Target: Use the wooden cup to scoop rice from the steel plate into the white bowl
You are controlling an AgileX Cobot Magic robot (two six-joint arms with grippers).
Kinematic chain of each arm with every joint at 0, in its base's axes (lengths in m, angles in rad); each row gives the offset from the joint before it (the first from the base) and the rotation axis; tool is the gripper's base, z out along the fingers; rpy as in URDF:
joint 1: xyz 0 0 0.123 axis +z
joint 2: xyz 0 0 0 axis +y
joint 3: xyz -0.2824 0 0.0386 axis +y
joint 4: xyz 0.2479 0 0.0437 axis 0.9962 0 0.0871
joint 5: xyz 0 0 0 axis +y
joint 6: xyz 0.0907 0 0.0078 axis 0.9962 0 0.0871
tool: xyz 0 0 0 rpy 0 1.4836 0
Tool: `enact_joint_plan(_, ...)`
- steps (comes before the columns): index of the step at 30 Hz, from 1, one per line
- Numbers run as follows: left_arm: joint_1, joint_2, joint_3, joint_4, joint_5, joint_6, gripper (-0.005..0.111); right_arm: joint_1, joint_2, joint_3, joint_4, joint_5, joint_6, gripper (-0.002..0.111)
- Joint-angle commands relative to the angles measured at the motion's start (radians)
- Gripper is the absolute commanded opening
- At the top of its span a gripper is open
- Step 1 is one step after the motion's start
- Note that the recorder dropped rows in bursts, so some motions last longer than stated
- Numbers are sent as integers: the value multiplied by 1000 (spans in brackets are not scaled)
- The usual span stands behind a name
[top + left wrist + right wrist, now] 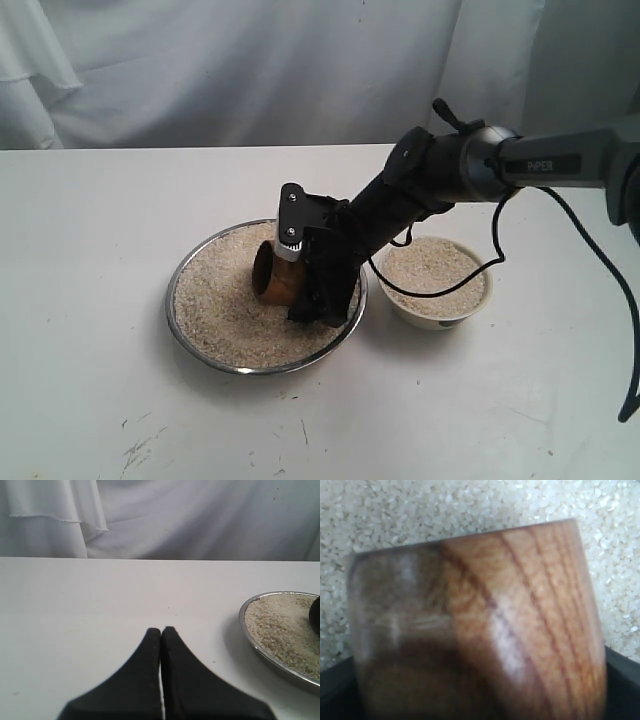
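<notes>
The steel plate (184, 322) sits mid-table, full of rice (225, 310). My right gripper (283, 275) is shut on the wooden cup (273, 274), which lies tipped with its mouth to the left, low over the rice in the plate. The cup (485, 625) fills the right wrist view, with rice (420, 510) behind it. The white bowl (435, 308) stands just right of the plate, heaped with rice (432, 265). My left gripper (161, 630) is shut with nothing in it, over bare table left of the plate (260, 650); it does not show in the exterior view.
A black cable (440, 290) droops from the right arm across the bowl's near side. A white curtain (250, 60) hangs behind the white table (90, 250). Scuff marks (135, 455) dot the table's front edge.
</notes>
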Motion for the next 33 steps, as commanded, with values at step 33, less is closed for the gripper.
enact_joint_plan(33,-2,-5,5,-1,-6,-3,0,102,-312,-1,-606,-4,639,0)
